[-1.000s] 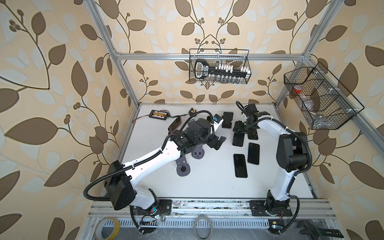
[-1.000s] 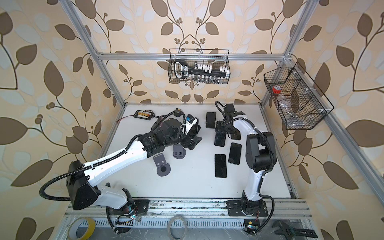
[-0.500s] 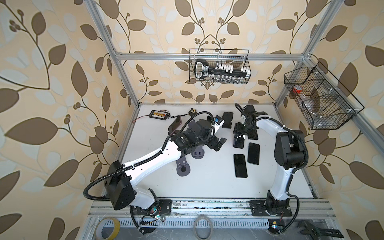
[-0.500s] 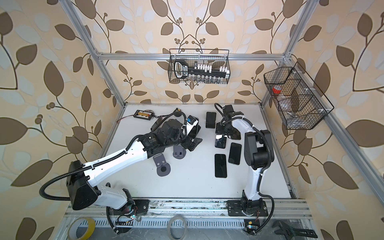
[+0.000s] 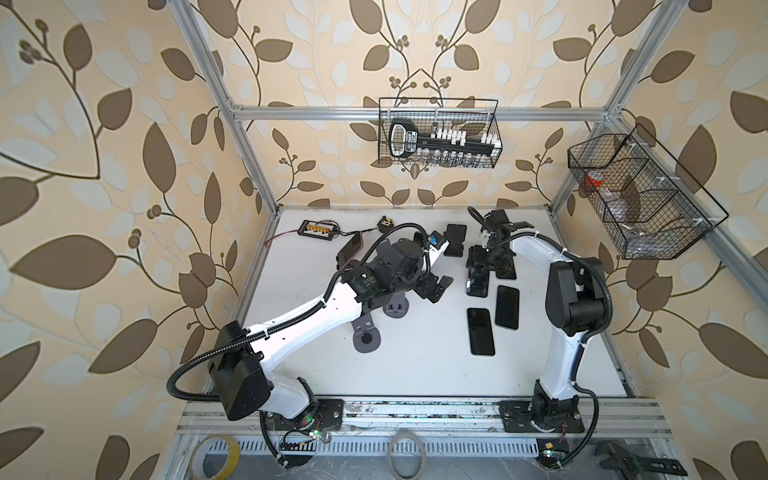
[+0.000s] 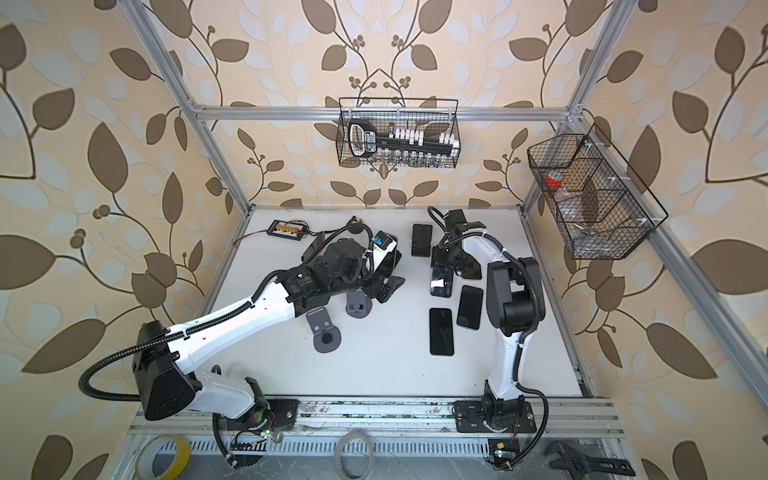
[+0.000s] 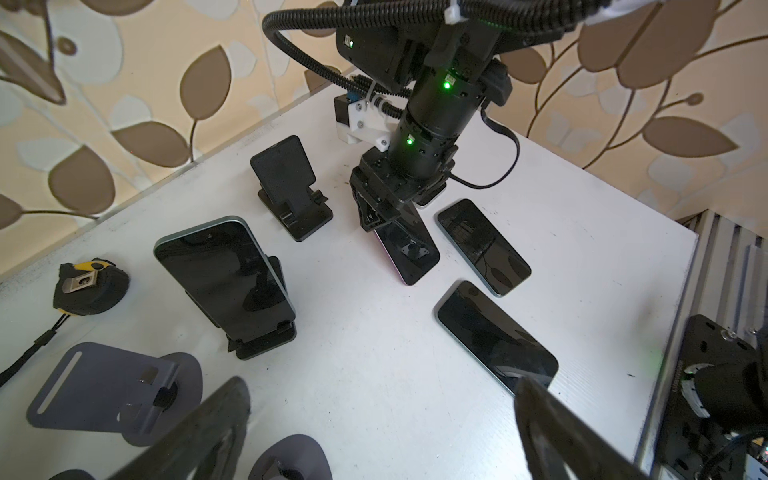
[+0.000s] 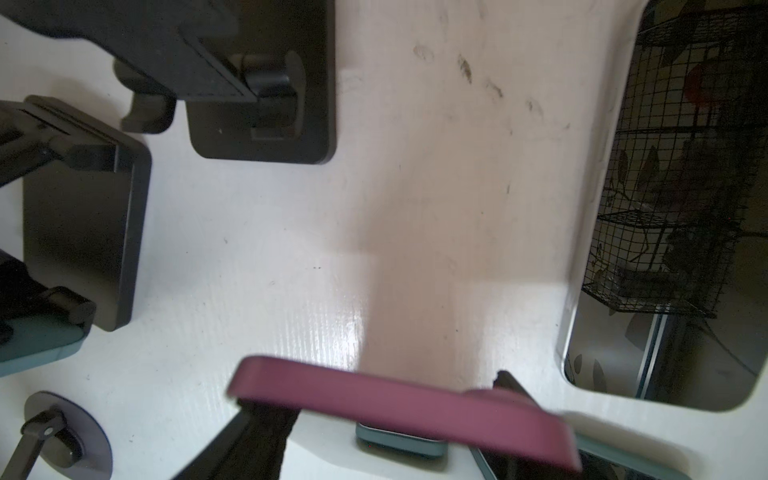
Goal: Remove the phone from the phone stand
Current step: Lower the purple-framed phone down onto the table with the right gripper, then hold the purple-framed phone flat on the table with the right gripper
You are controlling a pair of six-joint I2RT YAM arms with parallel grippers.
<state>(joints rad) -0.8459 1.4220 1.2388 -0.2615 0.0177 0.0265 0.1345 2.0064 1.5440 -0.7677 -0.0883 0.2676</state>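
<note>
Right gripper point(image 5: 478, 269) clamped on maroon-edged phone point(image 5: 477, 282). In top view, phone tilted, off every stand, just far of two flat phones point(image 5: 507, 307). Left gripper point(image 5: 432, 289) spread wide, empty, to left.

Left wrist view: low end of held phone at table point(image 7: 374, 332), cannot tell whether touching. Second phone point(image 7: 224, 274) sits on black stand point(image 7: 266, 336).

Right wrist view: maroon edge between my fingers point(image 8: 257, 432).

My read: removal done, set-down and release left.
</note>
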